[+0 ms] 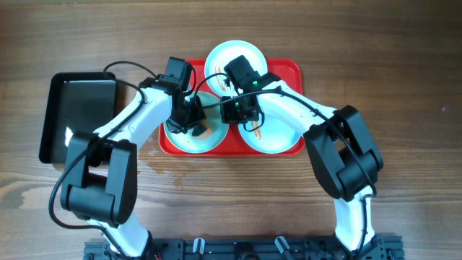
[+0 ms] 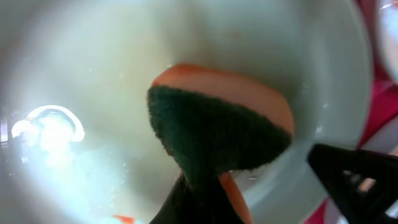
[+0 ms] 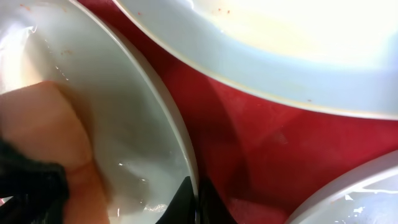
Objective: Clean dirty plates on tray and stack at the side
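Sponge (image 2: 217, 130), clamped in the left gripper (image 1: 193, 124), presses into the front-left plate (image 1: 179, 143) on the red tray (image 1: 290, 69). The right gripper (image 3: 196, 200) pinches that plate's rim, apparently to stop it sliding under the scrubbing.

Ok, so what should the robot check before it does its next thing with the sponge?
1. The left tool grips the sponge: ok, it is pressed onto a plate.
2. The scrubbed plate sits on the red tray: ok.
3. The right tool steadies that plate's rim: cannot tell; it is right at the rim.
4. The scrubbed plate is clean: cannot tell, mostly hidden.
5. The back plate and the right plate are clean: not ok, orange streaks show.
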You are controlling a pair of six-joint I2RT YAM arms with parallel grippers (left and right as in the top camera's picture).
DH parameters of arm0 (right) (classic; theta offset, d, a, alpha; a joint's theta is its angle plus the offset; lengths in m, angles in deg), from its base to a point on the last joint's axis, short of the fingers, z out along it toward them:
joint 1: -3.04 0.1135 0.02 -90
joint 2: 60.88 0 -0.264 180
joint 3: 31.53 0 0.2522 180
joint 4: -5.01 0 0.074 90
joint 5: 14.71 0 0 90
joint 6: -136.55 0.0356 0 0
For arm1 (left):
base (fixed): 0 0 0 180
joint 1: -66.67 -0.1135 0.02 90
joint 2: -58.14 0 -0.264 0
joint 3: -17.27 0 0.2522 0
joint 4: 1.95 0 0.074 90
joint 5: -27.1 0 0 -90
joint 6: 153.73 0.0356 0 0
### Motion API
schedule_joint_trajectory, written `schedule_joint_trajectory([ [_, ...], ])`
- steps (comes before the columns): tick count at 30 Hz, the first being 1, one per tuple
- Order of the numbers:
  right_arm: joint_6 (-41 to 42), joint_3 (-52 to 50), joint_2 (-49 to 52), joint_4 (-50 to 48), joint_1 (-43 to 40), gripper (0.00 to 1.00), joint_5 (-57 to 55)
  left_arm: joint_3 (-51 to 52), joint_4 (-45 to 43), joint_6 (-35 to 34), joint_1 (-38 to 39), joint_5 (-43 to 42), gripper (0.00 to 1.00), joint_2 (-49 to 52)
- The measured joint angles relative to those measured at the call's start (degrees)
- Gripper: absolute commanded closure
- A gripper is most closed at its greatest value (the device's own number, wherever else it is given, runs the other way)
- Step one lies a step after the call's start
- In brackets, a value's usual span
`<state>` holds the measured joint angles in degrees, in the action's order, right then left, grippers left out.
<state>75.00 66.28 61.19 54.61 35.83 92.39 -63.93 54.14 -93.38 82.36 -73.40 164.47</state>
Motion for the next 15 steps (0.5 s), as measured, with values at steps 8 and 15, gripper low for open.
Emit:
schedule_joint_trajectory([
  [8,0.0,0.02,0.0,0.31,0.0,0.96,0.09,0.37,4.61,0.0,0.37,11.45,0.96,-0.02],
  [15,0.0,0.02,0.0,0.35,0.02,0.96,0.31,0.37,4.76,0.0,0.44,18.93,0.96,-0.02],
])
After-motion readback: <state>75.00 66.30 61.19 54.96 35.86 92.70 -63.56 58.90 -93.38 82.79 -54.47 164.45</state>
